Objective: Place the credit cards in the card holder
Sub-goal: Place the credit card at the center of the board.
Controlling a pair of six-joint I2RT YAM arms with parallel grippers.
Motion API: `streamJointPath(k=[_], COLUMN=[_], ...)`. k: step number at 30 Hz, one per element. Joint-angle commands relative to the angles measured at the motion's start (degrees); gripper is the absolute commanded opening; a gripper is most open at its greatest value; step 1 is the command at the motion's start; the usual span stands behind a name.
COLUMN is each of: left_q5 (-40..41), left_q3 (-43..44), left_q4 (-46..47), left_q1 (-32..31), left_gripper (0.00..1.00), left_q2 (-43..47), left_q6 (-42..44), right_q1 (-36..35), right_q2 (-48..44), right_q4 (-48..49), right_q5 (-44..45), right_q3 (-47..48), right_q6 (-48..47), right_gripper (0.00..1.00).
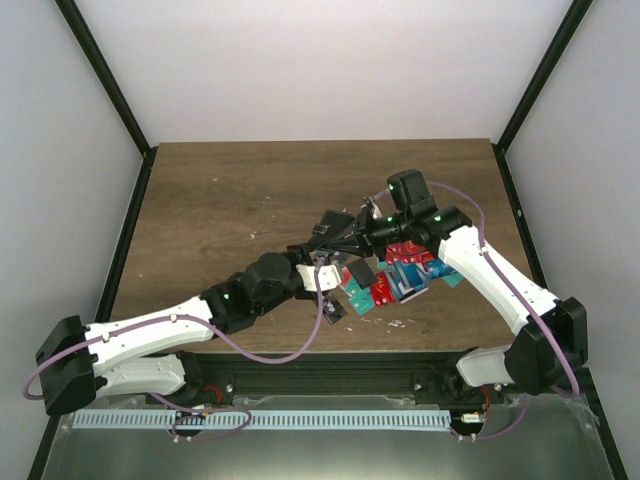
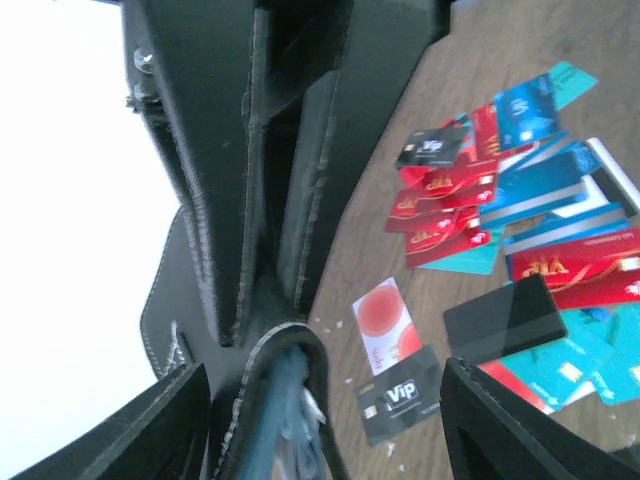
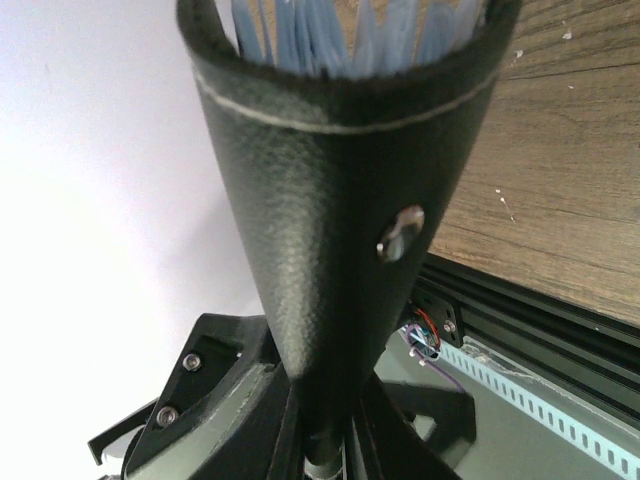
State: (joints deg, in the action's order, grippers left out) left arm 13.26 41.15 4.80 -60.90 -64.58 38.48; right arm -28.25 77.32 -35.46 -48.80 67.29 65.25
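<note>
While right claw [image 3: 325, 405] grips, card holder [image 3: 320, 200] black, stitched, blue-grey inside.

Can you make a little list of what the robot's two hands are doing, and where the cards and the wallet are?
right gripper: jaws shut on the card holder, held up off the table
left gripper: jaws open, close to the card holder
credit cards: loose pile on the table
card holder: open, light blue inside showing

card holder [image 1: 335, 230] over table [image 1: 220, 200], credit cards [image 1: 402, 278] on table right of it
</note>
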Motion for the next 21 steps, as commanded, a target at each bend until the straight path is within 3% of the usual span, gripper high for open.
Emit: streamJointPath(k=[1,3,7,11,14,15,18,21], left_q5=[5.4,7.0,10.0,11.4,11.1,10.9,9.9,9.7], left_q3=[1.5,1.5,1.9,2.4,2.7,3.1,5.7,9.5], left_q4=[5.9,7.3,9.6,9.6,9.4,8.8,5.7,2.0], left_q1=[-0.3,-0.3,-0.1,0.3,1.2,1.8,4.0,6.3], left_gripper=[0.55,0.4,0.2,0.06,0.04,0.04,0.04,0.04], left_q2=[-2.7,-3.7,-5.3,-5.9,-5.0,-4.7,-3.8,-3.0], left_q6=[4.3,5.1,5.4,5.7,3.7,2.2,-4.5,-16.9], right_q1=[0.1,0.1,0.1,0.1,0.1,0.2,1.0,4.5], right_q2=[-1.6,-1.5,-1.1,-0.9,-0.8,-0.9,-0.9,-0.8], right_q4=[0.8,0.7,0.1,0.5,0.9,1.1,1.6,1.1], right_q5=[-2.8,-3.2,-3.6,-4.4,-4.6,-4.6,-4.5,-5.3], right_q3=[0.9,1.1,2.2,2.7,3.2,3.2,3.3,3.9], right_q6=[0.0,-0.1,-0.2,0.4,0.6,0.6,-1.2,-5.6], right_gripper=[0.01,0.01,0.01,0.01,0.01,0.05,0.29,0.48])
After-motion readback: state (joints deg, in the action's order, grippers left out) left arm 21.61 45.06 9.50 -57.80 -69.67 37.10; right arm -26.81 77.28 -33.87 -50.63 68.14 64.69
